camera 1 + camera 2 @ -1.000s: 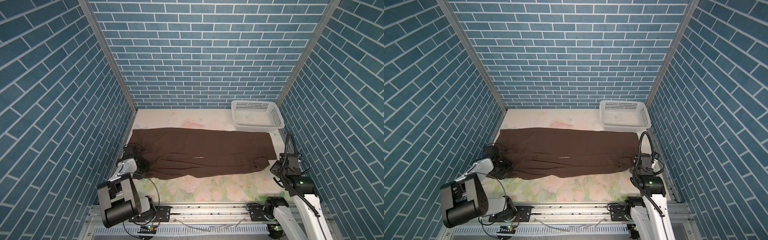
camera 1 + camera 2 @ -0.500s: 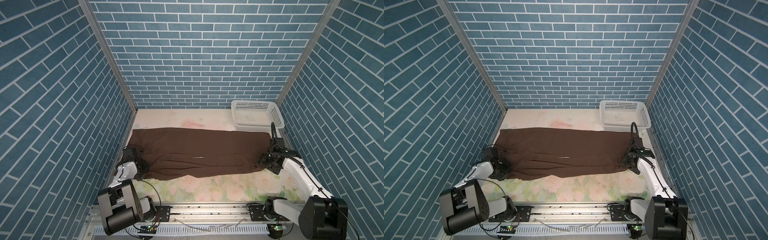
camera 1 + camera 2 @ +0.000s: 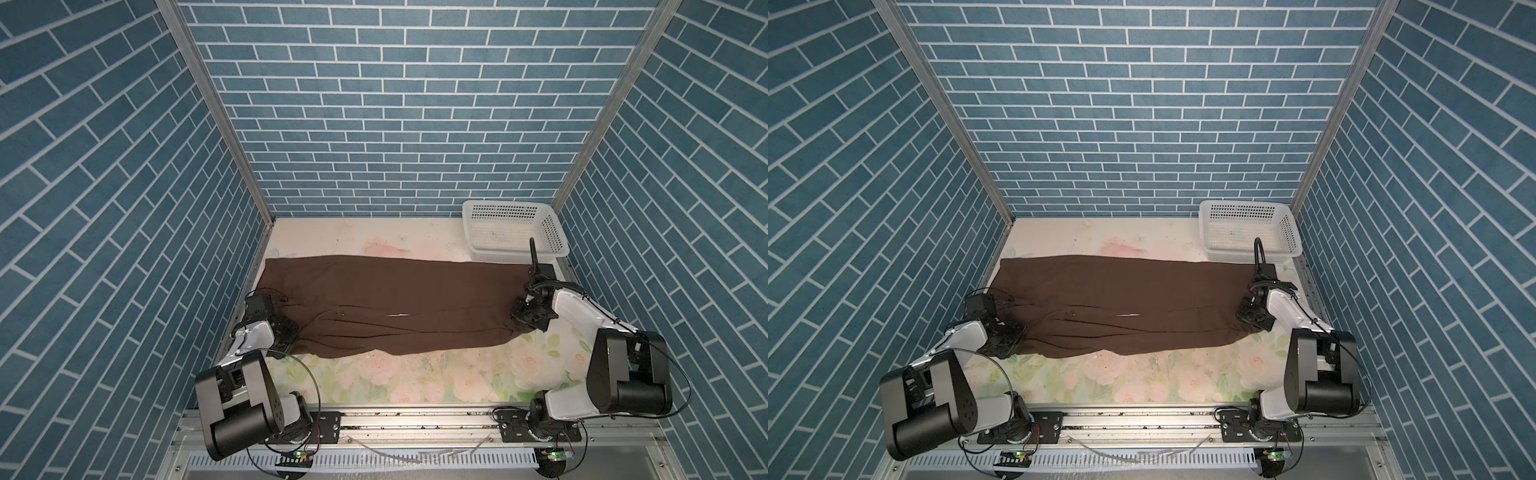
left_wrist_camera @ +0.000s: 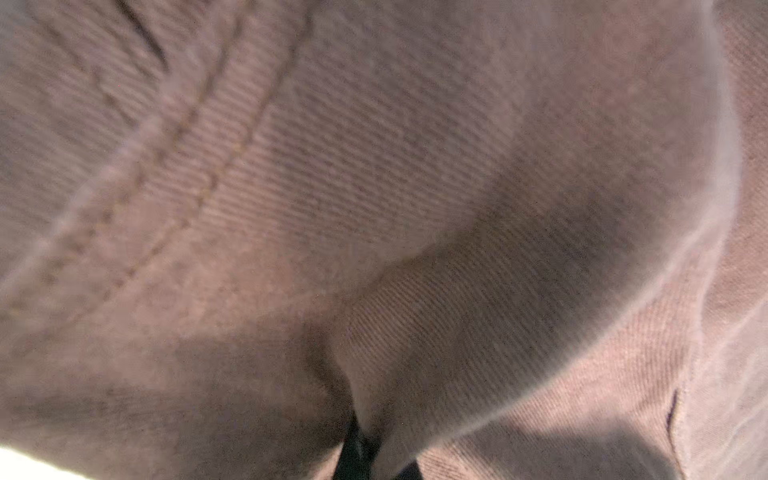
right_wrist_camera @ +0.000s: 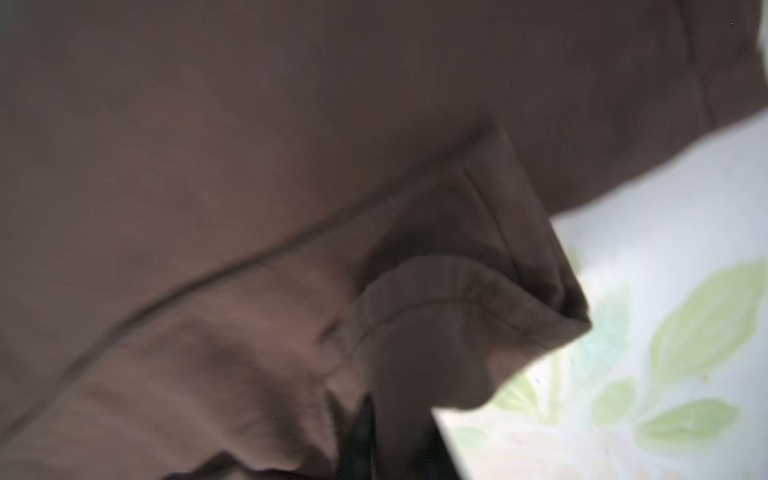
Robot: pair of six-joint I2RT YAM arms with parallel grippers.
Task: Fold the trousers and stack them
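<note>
Your left gripper [image 3: 286, 333] sits low at the left of both top views, its jaws closed tight on the left end of the trousers [image 3: 395, 291]. The left wrist view is filled with brown twill and a double-stitched seam, and the cloth bunches up where it meets the dark fingertips [image 4: 358, 451].

Your right gripper [image 3: 527, 321] is at the right of the frame, level with the left one, and pinched shut on the opposite end of the trousers. In the right wrist view a stitched hem [image 5: 449, 291] curls over and gathers at the black fingers [image 5: 365, 432].

Between the two grippers the trousers stretch lengthwise across the middle of the frame, nearly from wall to wall. The far edge lies flat and the near edge is rumpled into long folds.

They rest on the floral table [image 3: 415, 374], which shows bare along the bottom. A white perforated basket [image 3: 478, 216] stands at the table's upper right corner, just beside the far right corner of the trousers; you cannot tell if they touch.
</note>
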